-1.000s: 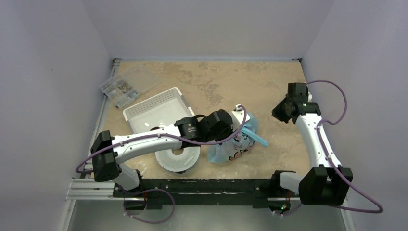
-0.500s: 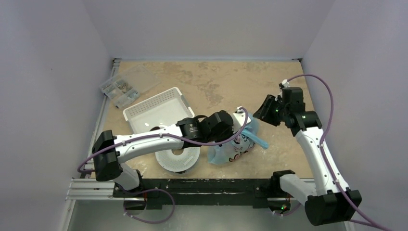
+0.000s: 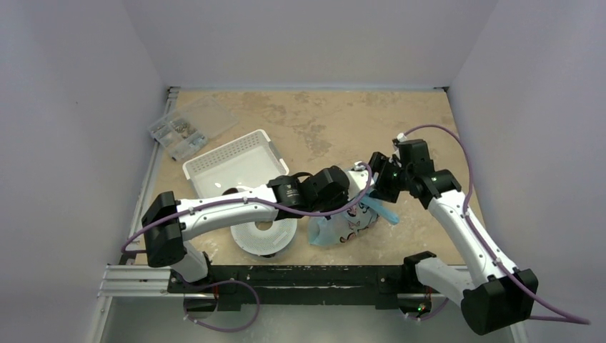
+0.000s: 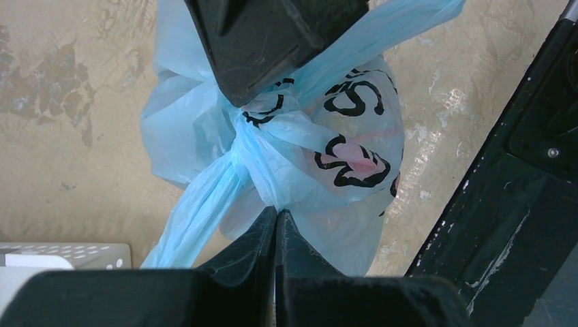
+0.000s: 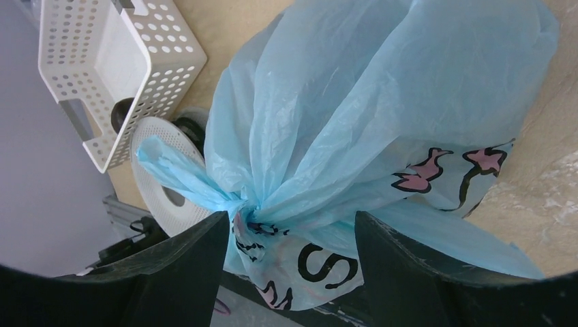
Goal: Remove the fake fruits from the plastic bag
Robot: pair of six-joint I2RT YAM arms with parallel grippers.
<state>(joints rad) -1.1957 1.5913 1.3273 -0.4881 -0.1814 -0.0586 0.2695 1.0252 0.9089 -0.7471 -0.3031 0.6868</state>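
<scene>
Fingers (image 4: 232,272) pinched shut on knotted plastic bag (image 4: 341,129)

The plastic bag (image 3: 339,227) is thin, crinkly, translucent light-blue film carrying a black-outlined pink print (image 5: 436,170) (with some bold black lettering beside it). Its neck is gathered into a tight knot (image 4: 251,139), and the body below is rounded and bulging. A twisted handle tail (image 4: 194,208) trails out from the knot. The bag sits on the tan table (image 3: 321,121) toward the near edge, just right of centre. It is tied closed, and the fake fruits cannot be seen through the film.
</scene>
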